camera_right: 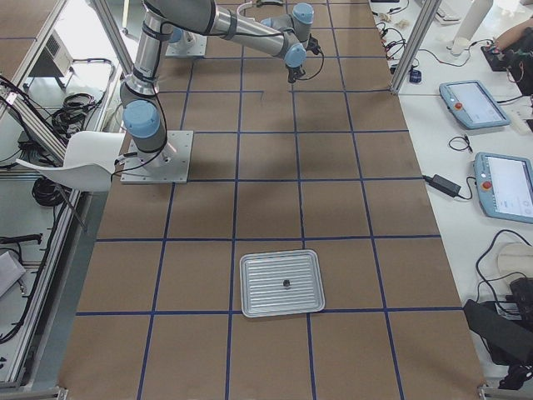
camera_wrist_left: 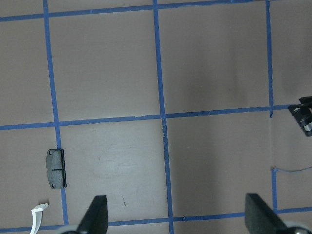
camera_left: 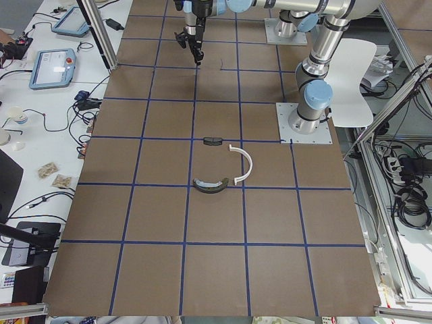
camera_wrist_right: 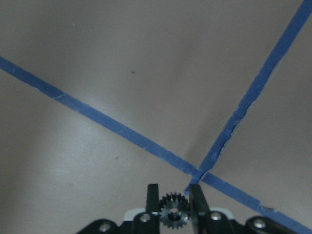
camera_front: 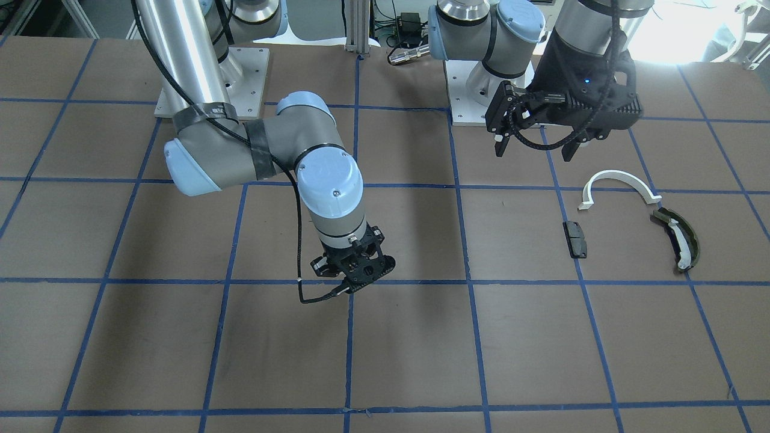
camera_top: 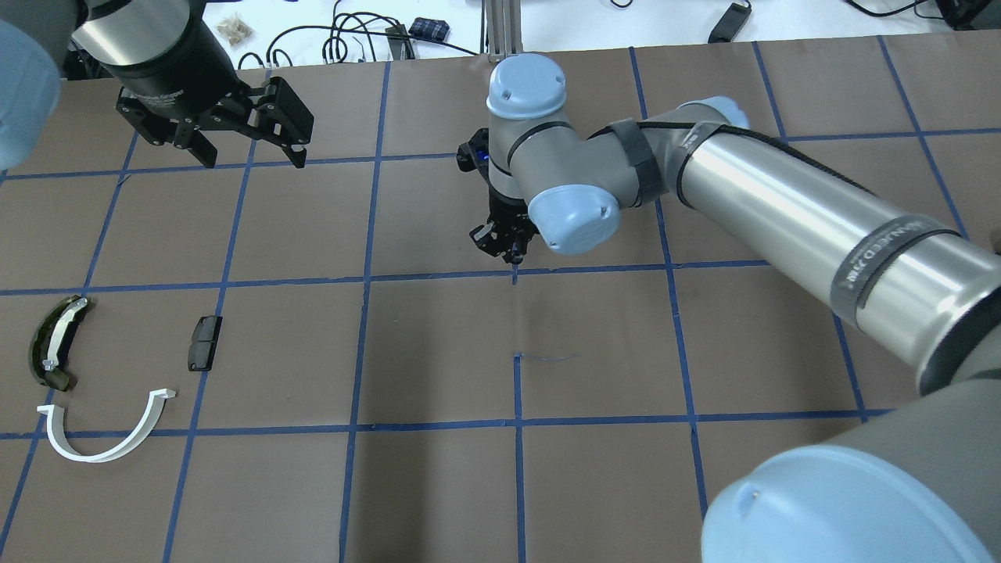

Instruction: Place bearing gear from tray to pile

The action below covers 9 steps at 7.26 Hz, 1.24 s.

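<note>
Gripping the bearing gear (camera_wrist_right: 174,213) in our clenched right jaws over mid-desk (camera_top: 438,352), we are facing the pile (camera_top: 205,342), well apart toward the left edge; left jaws are hanging released, nearer it.

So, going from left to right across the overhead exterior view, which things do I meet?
Olive-green curved piece with white strip → small black rectangular block → right end effector gripping a small dark gear. Left out, as they overlap these: white semicircular arc, open left end effector.

Robotics lab: teach pendants (camera_right: 470,102), tape-gridded table (camera_front: 421,337).
</note>
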{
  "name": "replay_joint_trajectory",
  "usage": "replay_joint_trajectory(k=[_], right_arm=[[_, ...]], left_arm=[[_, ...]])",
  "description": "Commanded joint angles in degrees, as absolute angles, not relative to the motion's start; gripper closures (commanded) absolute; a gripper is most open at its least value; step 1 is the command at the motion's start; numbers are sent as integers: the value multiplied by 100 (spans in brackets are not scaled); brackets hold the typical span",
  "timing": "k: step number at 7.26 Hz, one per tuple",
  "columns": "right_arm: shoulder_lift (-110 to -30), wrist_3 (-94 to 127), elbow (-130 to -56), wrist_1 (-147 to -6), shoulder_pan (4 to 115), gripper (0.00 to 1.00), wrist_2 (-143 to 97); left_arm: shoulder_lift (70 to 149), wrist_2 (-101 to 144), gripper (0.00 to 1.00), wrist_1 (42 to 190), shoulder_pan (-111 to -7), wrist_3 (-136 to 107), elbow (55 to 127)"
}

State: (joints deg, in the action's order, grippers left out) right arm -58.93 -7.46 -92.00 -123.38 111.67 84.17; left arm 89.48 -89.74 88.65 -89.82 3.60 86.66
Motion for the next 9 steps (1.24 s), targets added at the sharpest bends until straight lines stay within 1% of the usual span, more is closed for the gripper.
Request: replay_joint_trajectory(k=[1,2,3,5,6,7,8,9], right_arm=[[-5897,-825,-9325,-12682,11145,0,8943],[-6089,-1148,-9282,-12657,10962,0,9121],[-6543,-1534,-9264,-12282,10394,0,9158],[-7230,-3096,-9333,-11718,8754,0,9289],[-7355,-3355,-9360,-11638,7849,0,9360],[-7348,-4306,-9352,-11672,6979,0,9317],[-7304,-5429,-9360,-11689,6169,0,9282],[-7260,-6267,-9360,-11716,5361,0,9246]], left_arm=[[8947,-8974,0,8859,-8982,360,8666],[8947,-8974,0,8868,-8982,360,8666],[8947,-8974,0,8877,-8982,360,8675],[9104,-8982,0,8869,-9043,343,8675],[9158,-8948,0,8859,-9079,317,8744],[9306,-8669,0,8546,-9418,12,8954],[9656,-8509,0,7603,-9726,-130,9165],[9998,-8464,0,7254,-10025,-724,9210]])
